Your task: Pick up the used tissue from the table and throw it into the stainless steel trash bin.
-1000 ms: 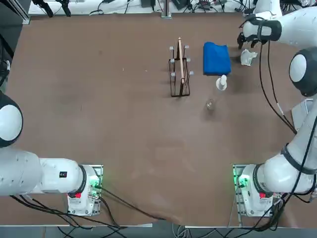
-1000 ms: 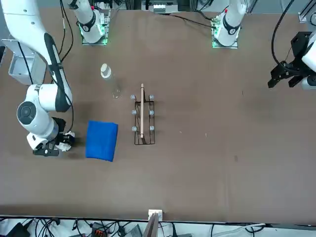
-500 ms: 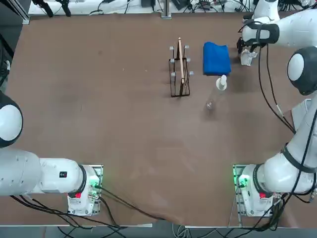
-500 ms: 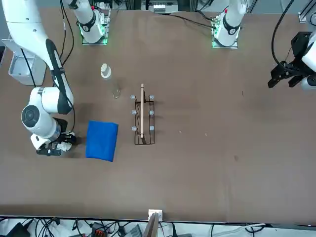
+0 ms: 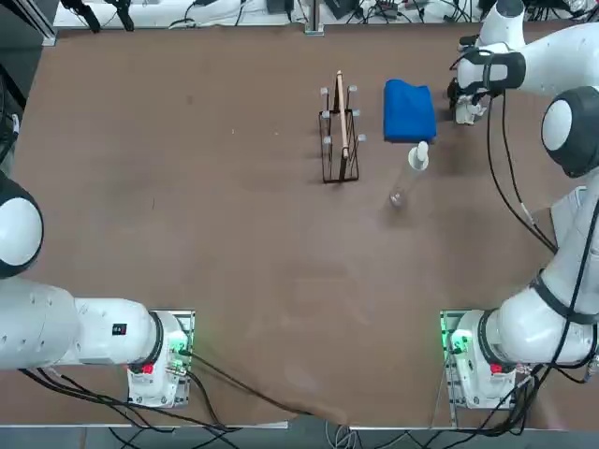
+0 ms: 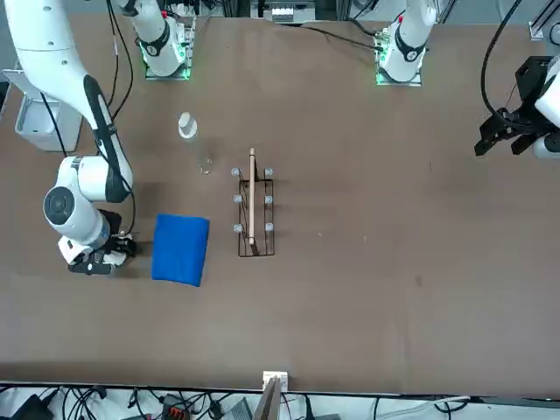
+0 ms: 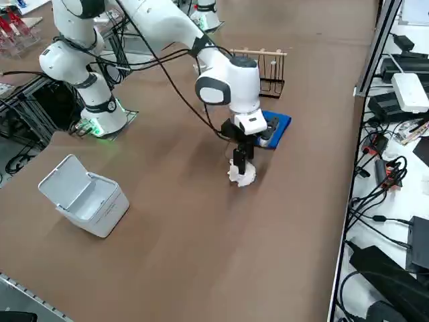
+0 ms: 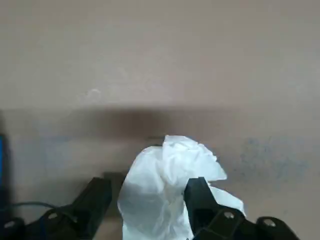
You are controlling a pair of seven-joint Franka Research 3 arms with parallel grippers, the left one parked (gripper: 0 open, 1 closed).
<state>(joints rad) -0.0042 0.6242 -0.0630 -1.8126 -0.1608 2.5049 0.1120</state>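
We have our right gripper (image 8: 147, 200) down at the counter (image 5: 234, 234), its two fingers (image 8: 96, 197) standing either side of the used tissue (image 8: 170, 187). In the wrist view the wad lies between them, and one finger is already against the paper or partly behind it. The fingers stand fairly wide and the tissue rests on the counter, so we judge nothing is held yet.

From the right side view the used tissue (image 7: 242, 174) sits right under the gripper (image 7: 239, 161), near the blue cloth (image 7: 275, 126). The stainless steel trash bin (image 7: 86, 196) stands well apart from it, nearer our base, with its lid tipped open.

What could go wrong from here:
- The wad is light and loose. If we close on a thin flap and not on its bulk, it may tear free or slide out as we lift.
- The tissue looks off-centre between the fingers. A closing finger could push it aside across the smooth counter.
- If the fingertips press on the counter as they close, they could drag and pinch poorly.
- The carry to the bin is long. A weak pinch may let the wad drop on the way.
- The clear bottle (image 5: 408, 174) lies near the cloth. A wide swing of the arm could knock it rolling.
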